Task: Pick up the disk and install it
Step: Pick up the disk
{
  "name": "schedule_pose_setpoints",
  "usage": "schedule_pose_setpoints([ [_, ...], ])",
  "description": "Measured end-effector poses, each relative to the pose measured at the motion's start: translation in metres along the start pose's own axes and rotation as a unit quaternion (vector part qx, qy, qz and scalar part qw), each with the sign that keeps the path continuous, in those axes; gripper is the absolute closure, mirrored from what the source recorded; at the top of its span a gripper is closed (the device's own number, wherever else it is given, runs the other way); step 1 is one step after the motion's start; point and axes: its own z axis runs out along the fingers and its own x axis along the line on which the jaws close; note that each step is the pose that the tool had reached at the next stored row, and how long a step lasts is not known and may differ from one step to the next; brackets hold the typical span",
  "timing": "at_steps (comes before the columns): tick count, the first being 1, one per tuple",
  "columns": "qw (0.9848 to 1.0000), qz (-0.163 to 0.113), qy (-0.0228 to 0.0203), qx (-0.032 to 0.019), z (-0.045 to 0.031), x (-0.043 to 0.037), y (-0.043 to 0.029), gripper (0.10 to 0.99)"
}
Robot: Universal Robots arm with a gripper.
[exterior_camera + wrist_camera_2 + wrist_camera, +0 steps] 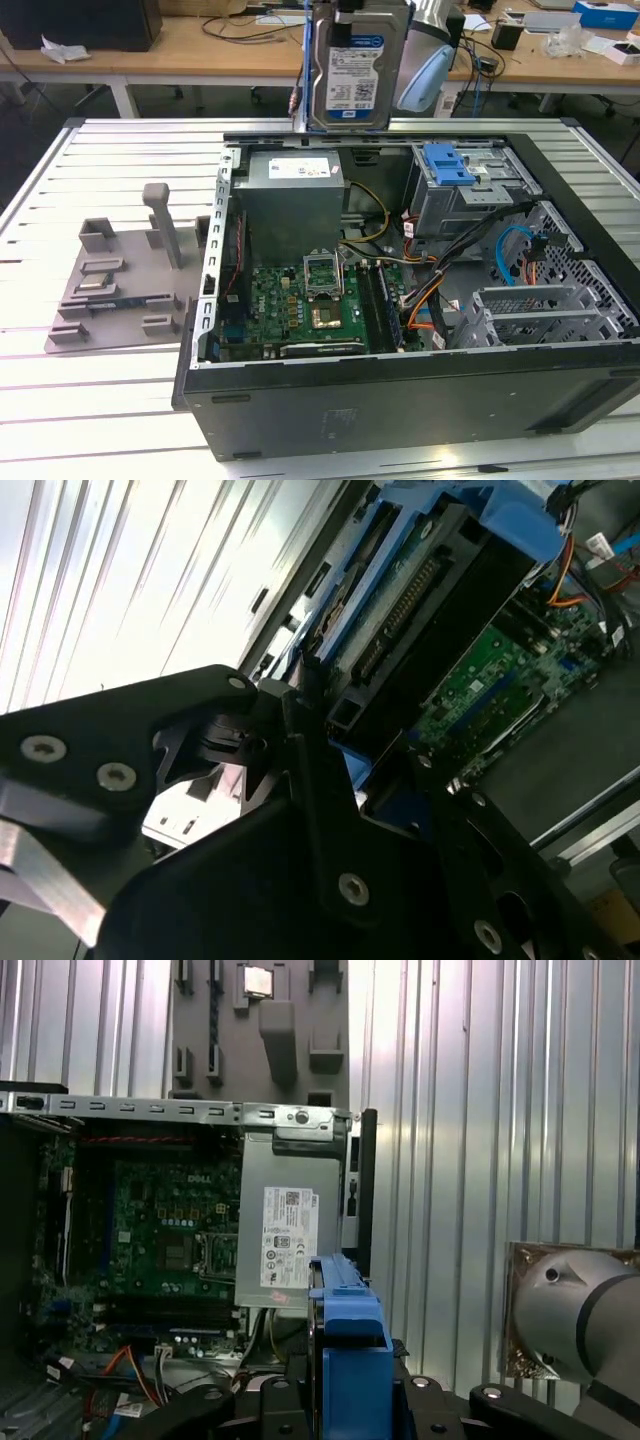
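Note:
The disk [348, 68] hangs upright in the air above the far wall of the open computer case [400, 405], its white and blue label facing the exterior camera and a blue bracket along its edges. My gripper [350, 1392] is shut on the disk from above. In the first wrist view its black fingers [268, 1392] sit on either side of the blue bracket [348, 1310]. The second wrist view shows the disk's [420, 600] connector edge pointing down toward the case's interior.
Inside the case are a grey power-supply box [295, 200], the green motherboard [300, 300], loose cables [430, 290] and a silver drive cage with a blue latch [448, 165]. A grey fixture plate [120, 280] lies on the slatted table [90, 400] at the exterior view's left.

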Motion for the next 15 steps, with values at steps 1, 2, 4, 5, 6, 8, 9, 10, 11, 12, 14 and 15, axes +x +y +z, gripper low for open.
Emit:
schedule_pose_setpoints([
  [1, 1.0000, 0.000, -0.0001, 0.0000, 0.0000, 0.0003, -0.0011, 0.718],
  [2, 1.0000, 0.000, -0.0001, -0.0001, 0.0000, 0.0017, -0.0025, 0.718],
  [4, 1.0000, 0.000, 0.0000, -0.0002, -0.0001, 0.0080, -0.0043, 0.718],
  [5, 1.0000, 0.000, 0.0000, -0.0003, -0.0001, 0.0108, -0.0048, 0.718],
  [6, 1.0000, 0.000, 0.0000, -0.0004, -0.0002, 0.0130, -0.0053, 0.718],
  [8, 1.0000, 0.000, 0.0000, -0.0004, -0.0002, 0.0200, -0.0061, 0.718],
  [9, 1.0000, 0.000, 0.0000, -0.0004, -0.0002, 0.0229, -0.0062, 0.718],
  [10, 1.0000, 0.000, 0.0000, -0.0004, -0.0002, 0.0266, -0.0061, 0.718],
  [11, 1.0000, 0.000, 0.0000, -0.0004, -0.0002, 0.0298, -0.0060, 0.718],
  [12, 1.0000, 0.000, 0.0000, -0.0004, -0.0002, 0.0357, -0.0057, 0.718],
  [14, 1.0000, 0.000, -0.0001, -0.0004, -0.0001, 0.0408, -0.0055, 0.718],
  [15, 1.0000, 0.000, 0.0000, -0.0004, -0.0001, 0.0432, -0.0053, 0.718],
])
